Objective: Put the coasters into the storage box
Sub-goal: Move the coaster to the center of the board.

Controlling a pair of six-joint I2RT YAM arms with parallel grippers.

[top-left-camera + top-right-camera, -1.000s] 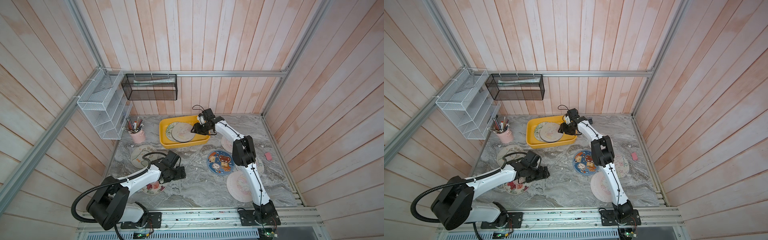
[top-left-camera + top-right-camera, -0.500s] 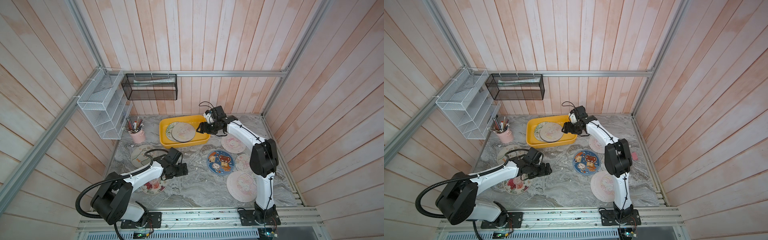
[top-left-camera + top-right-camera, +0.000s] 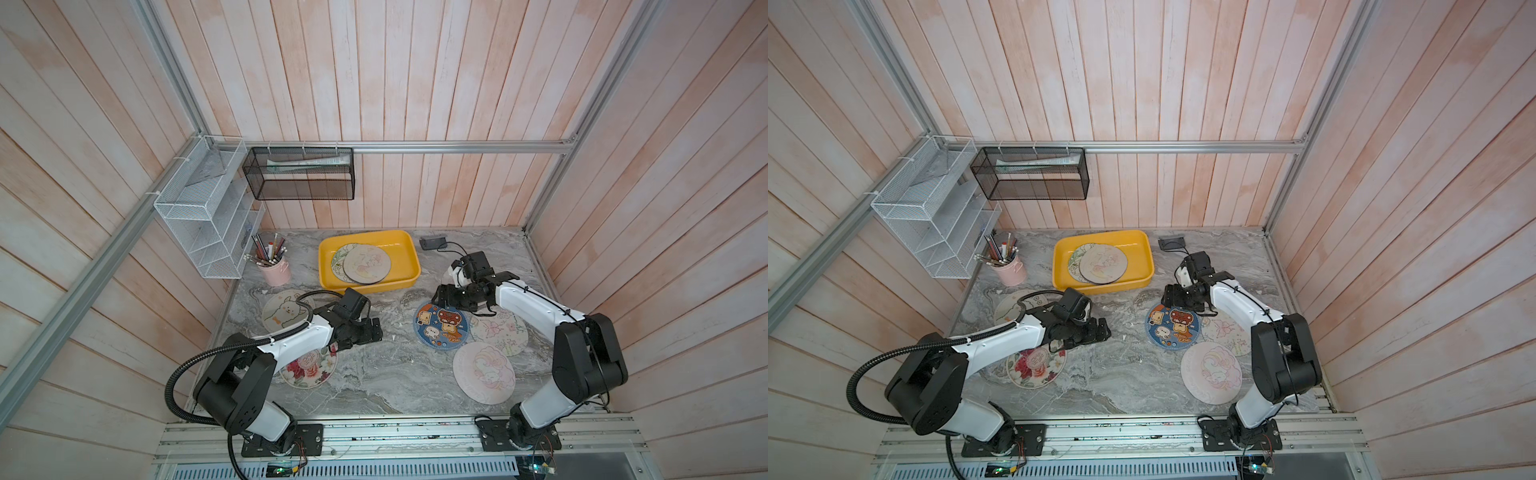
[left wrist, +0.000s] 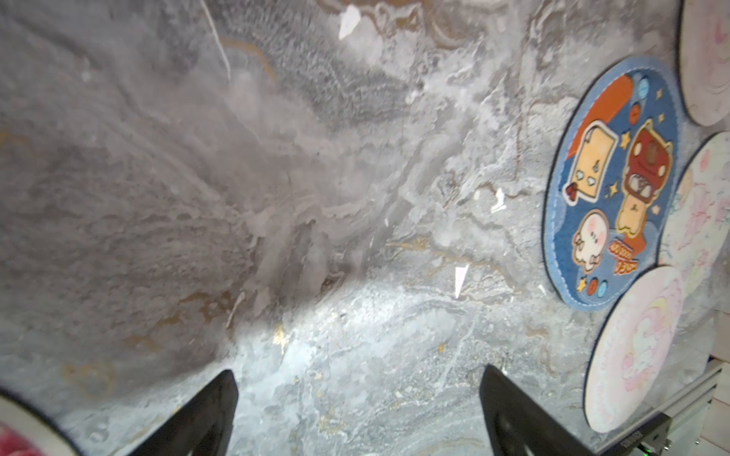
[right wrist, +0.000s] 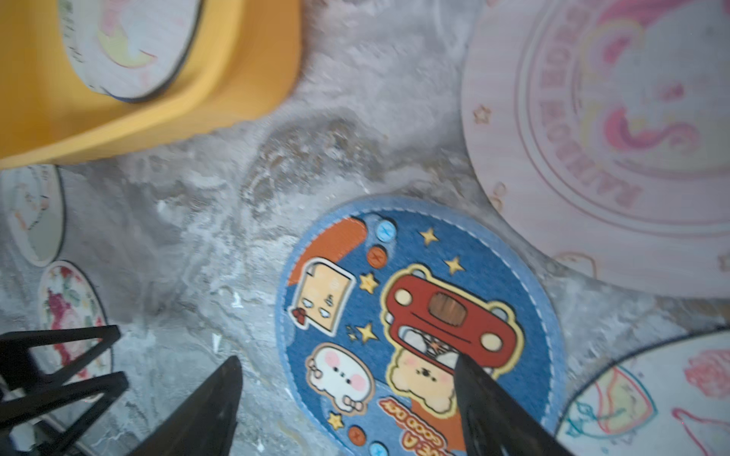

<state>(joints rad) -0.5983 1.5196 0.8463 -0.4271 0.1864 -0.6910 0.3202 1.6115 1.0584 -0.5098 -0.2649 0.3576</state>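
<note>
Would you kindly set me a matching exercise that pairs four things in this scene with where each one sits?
Things:
1. blue cartoon coaster
2. floral coaster
3. pink pencil cup
4. black mesh basket

Places:
a. hung on the back wall
b. partly hidden by the left arm in both top views
c. on the table right by the right end effector
d. next to the white wire rack

Pairs: 1-c, 2-b, 3-d, 4-a
</note>
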